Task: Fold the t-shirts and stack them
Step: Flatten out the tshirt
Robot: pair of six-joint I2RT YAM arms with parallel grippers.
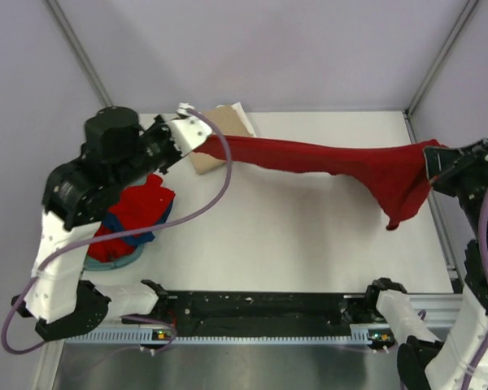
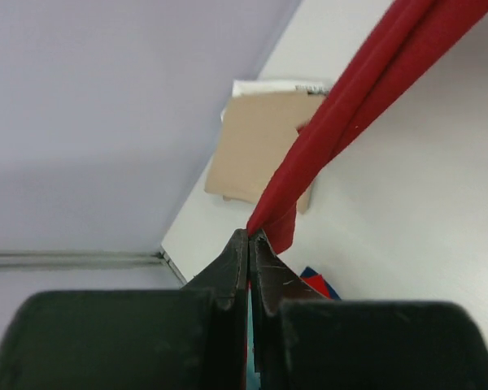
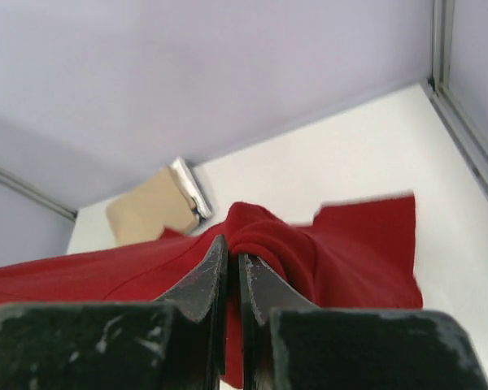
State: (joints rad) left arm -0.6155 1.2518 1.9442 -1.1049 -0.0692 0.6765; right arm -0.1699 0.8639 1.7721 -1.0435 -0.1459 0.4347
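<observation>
The dark red t-shirt [image 1: 325, 158] hangs stretched in the air between both arms, across the back of the table [image 1: 309, 236]. My left gripper [image 1: 202, 140] is shut on its left end, seen in the left wrist view [image 2: 251, 234] with the cloth [image 2: 342, 122] running up to the right. My right gripper [image 1: 429, 166] is shut on its right end, seen in the right wrist view [image 3: 233, 244] with bunched red cloth [image 3: 325, 260] between the fingers. A loose flap droops down near the right gripper. A folded tan t-shirt [image 1: 220, 130] over a white one lies at the back left, also in the left wrist view [image 2: 256, 150].
A translucent teal tub [image 1: 122, 256] at the left edge holds crumpled red and blue t-shirts [image 1: 138, 213], partly under the left arm. A black rail [image 1: 260, 309] runs along the near edge. A metal frame [image 1: 443, 223] borders the right side.
</observation>
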